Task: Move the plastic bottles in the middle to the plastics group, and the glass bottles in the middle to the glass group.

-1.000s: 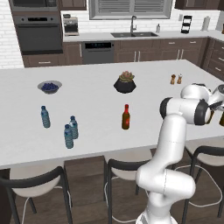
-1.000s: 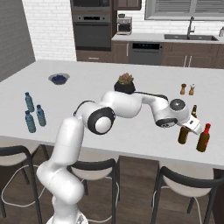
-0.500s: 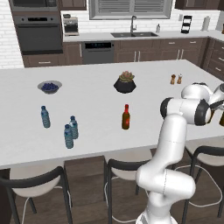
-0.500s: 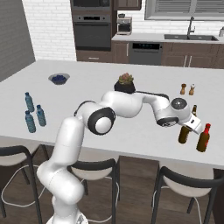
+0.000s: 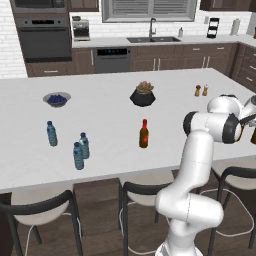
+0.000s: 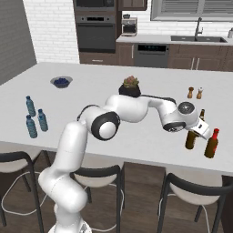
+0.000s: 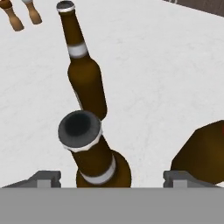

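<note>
With the hand (image 7: 105, 177) spread wide and gripping nothing, an amber bottle (image 7: 94, 153) stands upright between its fingers, in the glass group at the right worktop (image 6: 104, 91) edge; the red-topped bottle (image 5: 144, 134) waits mid-worktop, well off to the left.

Two cameras ride behind the arm, one at its left and one at its right, both looking forward and down across the white tabletop (image 5: 110, 125) toward the back wall's oven (image 5: 41, 37) and sink (image 5: 152, 39). They share the whole tabletop from opposite sides. The third sits on the hand, very near, peering down over the mouths of brown glass bottles (image 7: 85, 83).
</note>
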